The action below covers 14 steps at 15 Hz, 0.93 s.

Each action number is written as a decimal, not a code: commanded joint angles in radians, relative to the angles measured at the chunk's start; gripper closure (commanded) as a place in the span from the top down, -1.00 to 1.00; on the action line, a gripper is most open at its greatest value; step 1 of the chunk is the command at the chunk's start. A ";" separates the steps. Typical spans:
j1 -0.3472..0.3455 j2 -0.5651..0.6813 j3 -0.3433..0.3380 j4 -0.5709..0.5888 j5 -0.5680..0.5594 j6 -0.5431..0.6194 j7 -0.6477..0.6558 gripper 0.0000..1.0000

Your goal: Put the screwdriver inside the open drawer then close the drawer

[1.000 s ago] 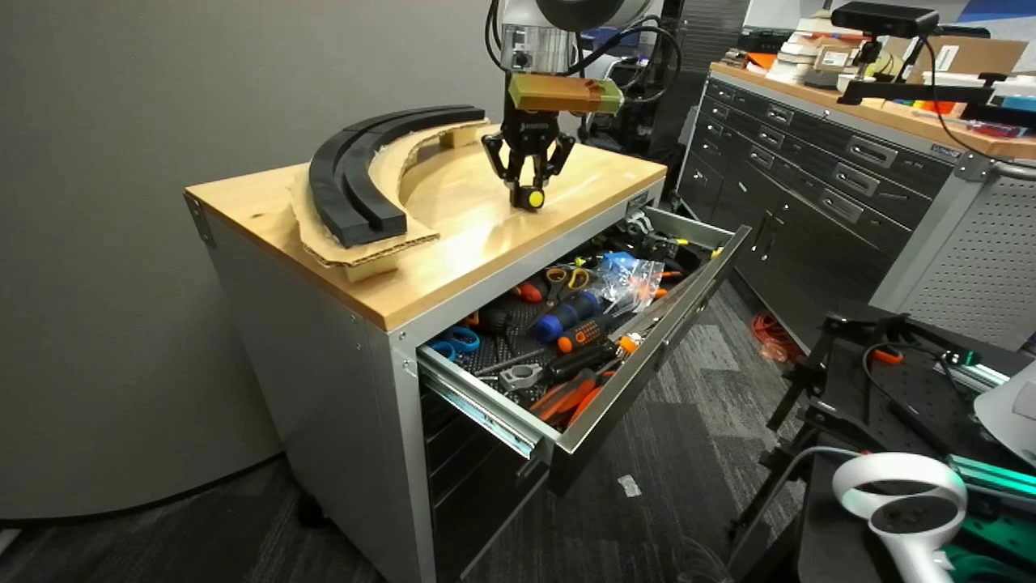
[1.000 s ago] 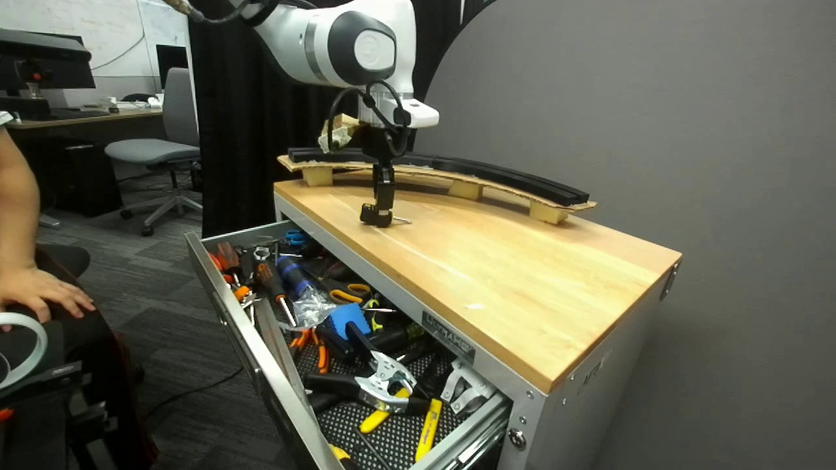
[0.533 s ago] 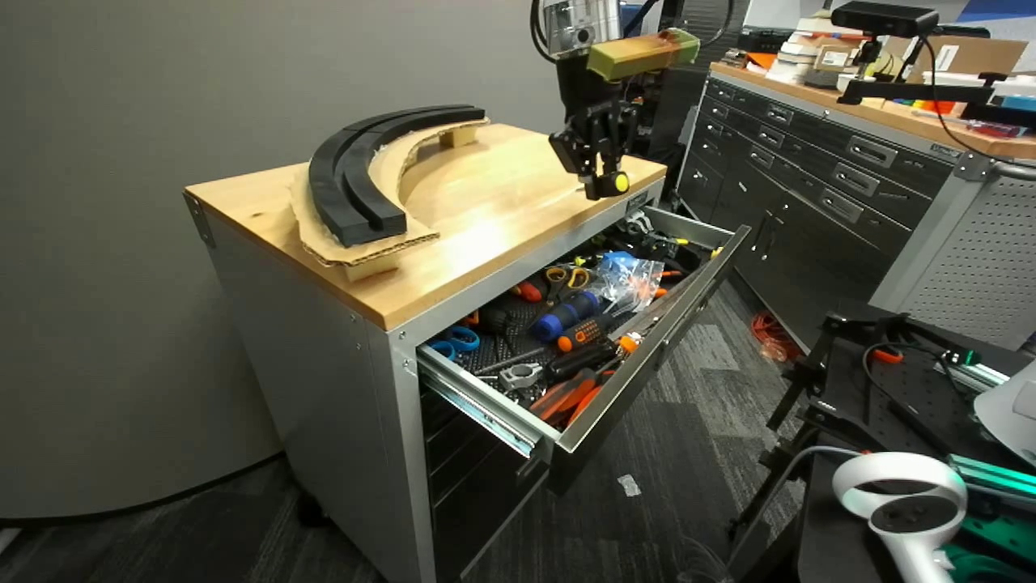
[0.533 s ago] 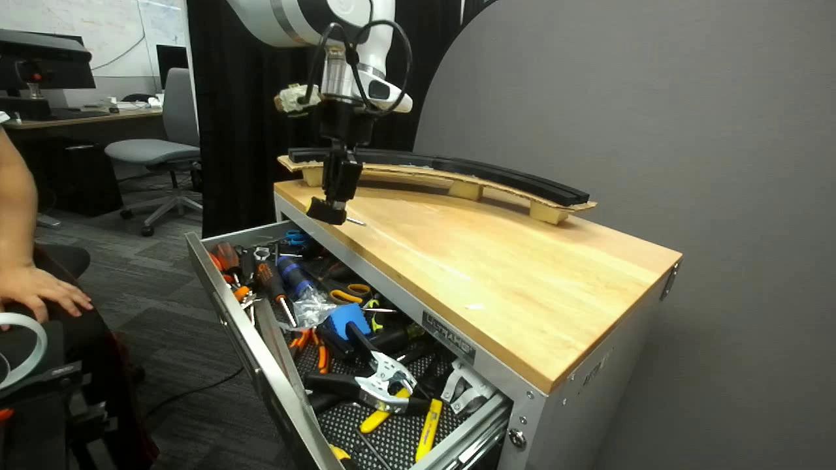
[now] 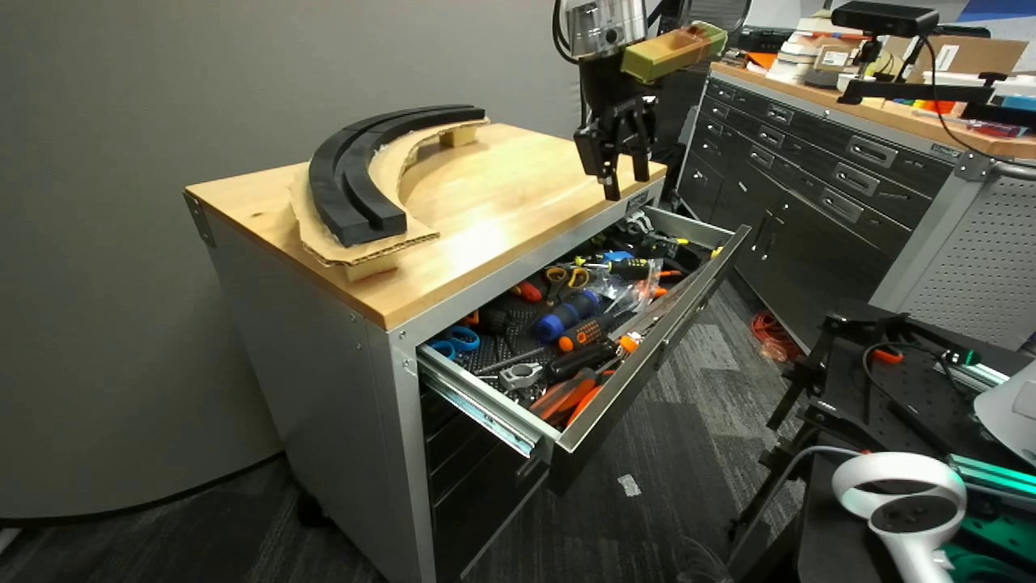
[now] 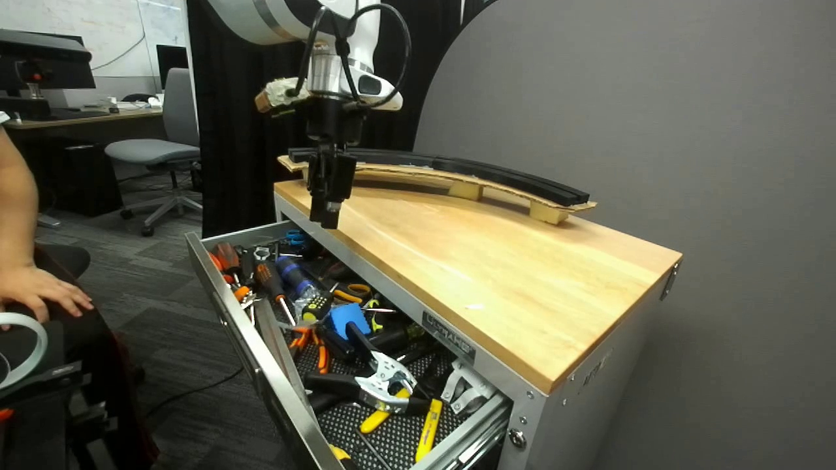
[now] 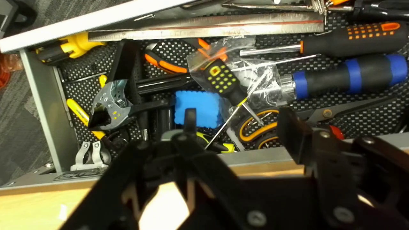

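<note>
The screwdriver, with its stubby black and yellow handle, lies in the open drawer on a clear plastic bag, beside a blue block. It shows in both exterior views (image 5: pixel 630 268) (image 6: pixel 317 308) and in the wrist view (image 7: pixel 224 81), where its metal shaft points toward the scissors' handles. The grey metal drawer (image 5: pixel 639 368) (image 6: pixel 277 382) (image 7: pixel 96 21) is pulled out and full of tools. My gripper (image 5: pixel 626 182) (image 6: pixel 324 222) (image 7: pixel 238 123) is open and empty. It hangs above the drawer near the wooden top's front edge, apart from the screwdriver.
The wooden cabinet top (image 5: pixel 502 194) (image 6: pixel 496 281) carries large curved black pieces (image 5: pixel 340 170) (image 6: pixel 496 173) on cardboard. A spring clamp (image 6: pixel 385 382) and scissors (image 7: pixel 258 127) lie in the drawer. A dark tool chest (image 5: pixel 817 170) stands behind. A person's arm (image 6: pixel 19 215) is at one side.
My gripper carried the screwdriver from over the wooden top to the drawer side, then opened. The screwdriver has dropped into the drawer. The drawer has not moved.
</note>
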 commanded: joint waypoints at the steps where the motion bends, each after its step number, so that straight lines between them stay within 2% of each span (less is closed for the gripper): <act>1: -0.056 -0.025 0.013 -0.030 0.045 -0.017 -0.239 0.96; 5: -0.122 -0.012 0.005 -0.081 0.042 -0.027 -0.507 1.00; 7: -0.138 0.016 0.003 -0.062 0.025 -0.121 -0.580 0.99; 8: -0.138 0.028 0.000 -0.040 0.024 -0.169 -0.561 1.00; 9: -0.137 0.021 -0.005 -0.029 0.053 -0.185 -0.480 1.00; 10: -0.144 0.024 -0.002 -0.066 0.031 -0.123 -0.521 1.00; 14: -0.153 0.033 -0.006 -0.057 0.043 -0.151 -0.518 1.00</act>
